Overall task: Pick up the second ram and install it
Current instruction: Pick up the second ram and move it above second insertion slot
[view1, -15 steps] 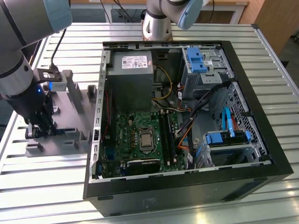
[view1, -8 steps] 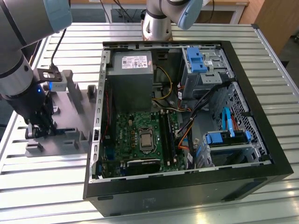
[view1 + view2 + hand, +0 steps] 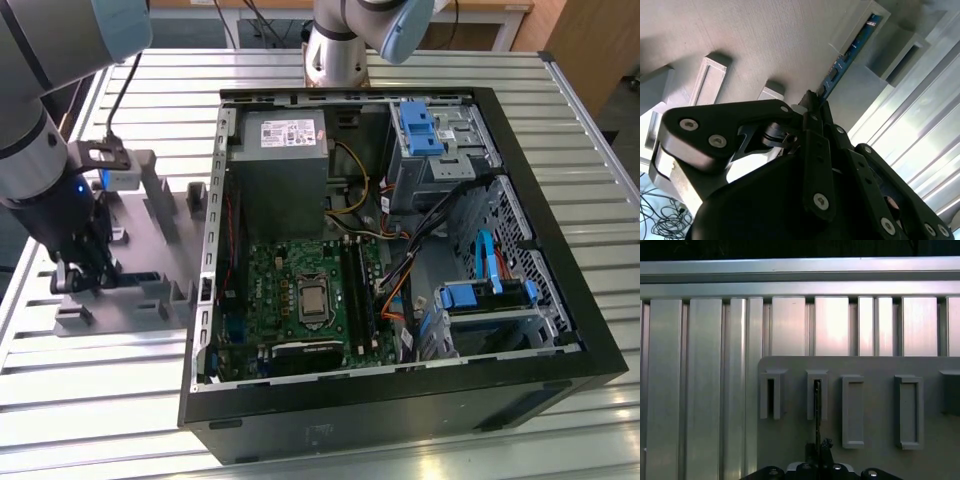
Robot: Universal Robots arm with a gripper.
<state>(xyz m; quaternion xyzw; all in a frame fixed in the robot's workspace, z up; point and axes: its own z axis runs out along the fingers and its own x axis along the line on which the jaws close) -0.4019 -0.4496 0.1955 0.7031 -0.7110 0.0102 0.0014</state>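
**Tool clamped on the second ram in the grey tray**

The second ram (image 3: 135,275) is a thin, flat blue-green board with small black chips, shown along its face in the second wrist view (image 3: 847,52). In the first wrist view it appears edge-on as a narrow dark line (image 3: 816,410). It stands on its edge in the grey tray (image 3: 110,318). This tray is a matte plastic plate with a fine layered texture (image 3: 765,40) and a row of upright rectangular posts, each hollowed by a slot (image 3: 875,415).

The far end of the stick sits inside the slot of 1 post. The tool (image 3: 80,278) grasps the near end, its black, bolted metal fingers (image 3: 810,127) closed flat against both faces of the board. The first wrist view shows the fingertips meeting around the stick (image 3: 819,447).

In the exterior view the stick's long axis lies level. It points from the tool toward the exterior view's right, at the open computer case (image 3: 400,410).

The tray rests on a bench (image 3: 100,400) of ribbed, shiny aluminium slats (image 3: 705,390), just beside the case. The case is a black box lying on its side with the panel off. It holds a green motherboard (image 3: 285,270), a grey metal power supply (image 3: 280,170) and long black memory slots (image 3: 357,290). Blue plastic drive brackets (image 3: 420,125) and loose cables are also inside.
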